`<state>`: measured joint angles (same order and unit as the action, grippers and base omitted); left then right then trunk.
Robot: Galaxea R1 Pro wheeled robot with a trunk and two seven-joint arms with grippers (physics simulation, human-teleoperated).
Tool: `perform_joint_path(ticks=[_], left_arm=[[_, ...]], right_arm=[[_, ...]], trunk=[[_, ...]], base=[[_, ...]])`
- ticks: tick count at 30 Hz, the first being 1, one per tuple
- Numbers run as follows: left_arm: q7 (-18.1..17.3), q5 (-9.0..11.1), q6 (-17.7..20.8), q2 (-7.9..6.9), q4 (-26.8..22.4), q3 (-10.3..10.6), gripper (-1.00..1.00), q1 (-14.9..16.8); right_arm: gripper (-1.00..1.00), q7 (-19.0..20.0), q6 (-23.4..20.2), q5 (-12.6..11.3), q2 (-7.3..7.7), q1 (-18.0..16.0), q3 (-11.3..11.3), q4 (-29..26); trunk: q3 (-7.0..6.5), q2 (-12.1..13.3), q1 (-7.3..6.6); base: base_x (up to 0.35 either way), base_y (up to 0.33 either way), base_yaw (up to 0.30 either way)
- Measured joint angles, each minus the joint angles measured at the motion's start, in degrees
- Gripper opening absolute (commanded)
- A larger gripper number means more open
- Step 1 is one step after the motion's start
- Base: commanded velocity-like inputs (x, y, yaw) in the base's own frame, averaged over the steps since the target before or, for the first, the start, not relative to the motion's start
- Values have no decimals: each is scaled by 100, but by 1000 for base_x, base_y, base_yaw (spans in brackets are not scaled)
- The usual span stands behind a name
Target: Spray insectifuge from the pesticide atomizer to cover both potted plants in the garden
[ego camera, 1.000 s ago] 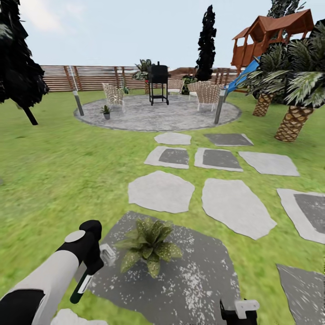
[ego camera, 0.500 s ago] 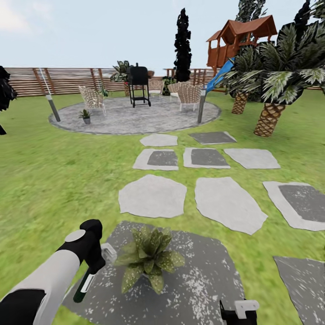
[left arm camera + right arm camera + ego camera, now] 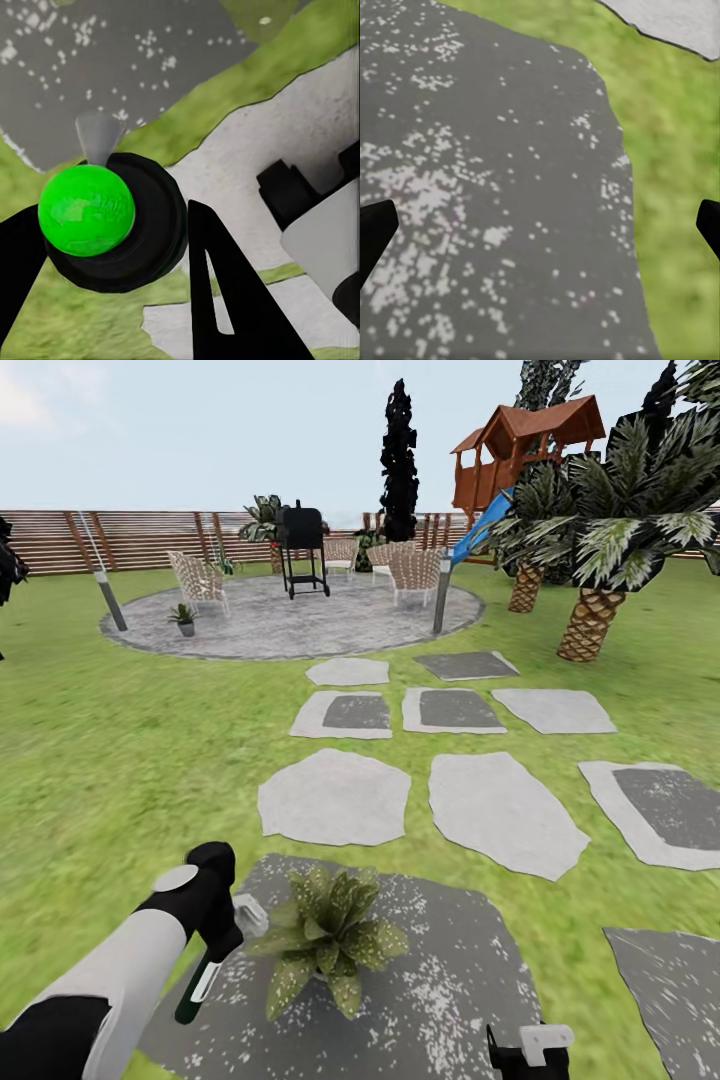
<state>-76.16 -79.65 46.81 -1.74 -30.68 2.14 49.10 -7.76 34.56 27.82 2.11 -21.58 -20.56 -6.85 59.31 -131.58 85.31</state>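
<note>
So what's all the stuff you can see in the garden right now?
Pesticide atomizer: one, dark green, in the left gripper.
Potted plants: two, green; near plant on the dark stone, far plant at the patio's left edge.
Stepping stones: many, grey, across the lawn.
Grill: one, black, on the patio.
Chairs: several, wicker, around the grill.
Palms: two, at right.
Fence: brown, behind.
Left gripper: black, beside the near plant.
Right gripper: black, open, bottom edge.

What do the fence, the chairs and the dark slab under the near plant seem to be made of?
Fence: probably wood, brown horizontal slats, matte.
Chairs: woven wicker by the pale lattice pattern, though blurred.
Slab: stone, matte dark grey with white speckles, irregular edge.
</note>
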Motion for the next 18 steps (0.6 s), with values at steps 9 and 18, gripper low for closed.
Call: perform_joint_path(ticks=[9, 18], left_arm=[[3, -7, -8, 12, 18, -14, -100, -4], [4, -14, -9, -56, 17, -25, -100, -7]], right_arm=[[100, 1, 0, -13, -6, 1, 0, -2], [100, 0, 0, -13, -9, 0, 1, 0]], trunk=[[0, 0, 0], [0, 0, 0]], base=[[0, 0, -145], [0, 0, -169]])
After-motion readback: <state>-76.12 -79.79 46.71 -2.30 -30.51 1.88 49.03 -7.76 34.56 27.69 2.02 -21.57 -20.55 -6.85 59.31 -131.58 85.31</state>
